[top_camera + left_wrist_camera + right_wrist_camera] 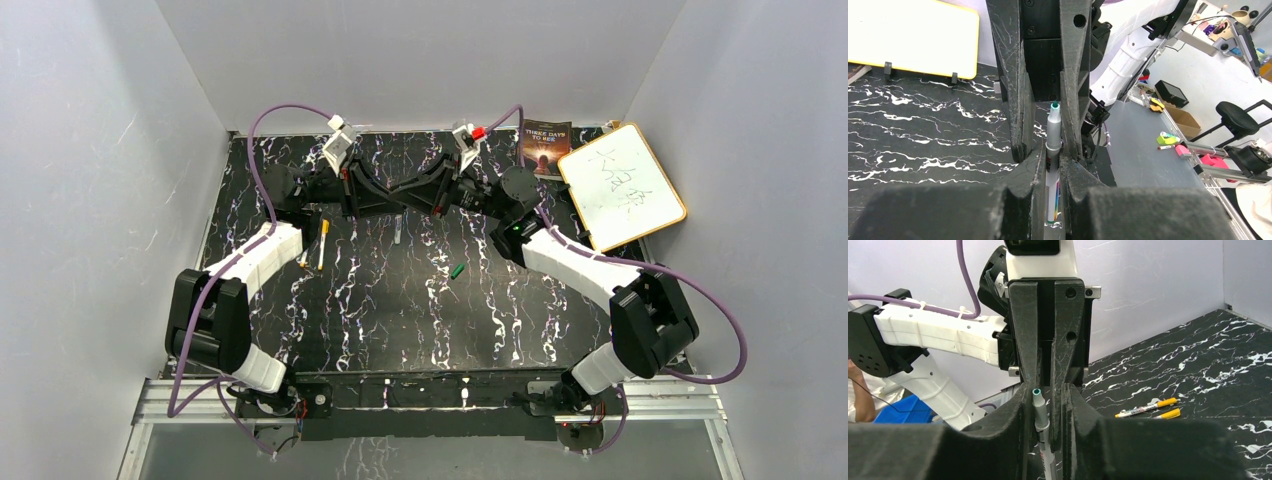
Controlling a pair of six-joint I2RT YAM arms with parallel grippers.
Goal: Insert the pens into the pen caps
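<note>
Currently the left gripper (1052, 157) clamps the pen (1053, 130) upright, tip up, the right gripper (1047, 390) stands narrowly slack around it, and the green cap (457, 270) lies on the table (400, 330), on the right gripper's side.

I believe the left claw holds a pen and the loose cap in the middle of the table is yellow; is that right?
Not quite: the left claw does hold a pen, but the loose cap in the middle of the table is green, not yellow; the top view shows it.
</note>
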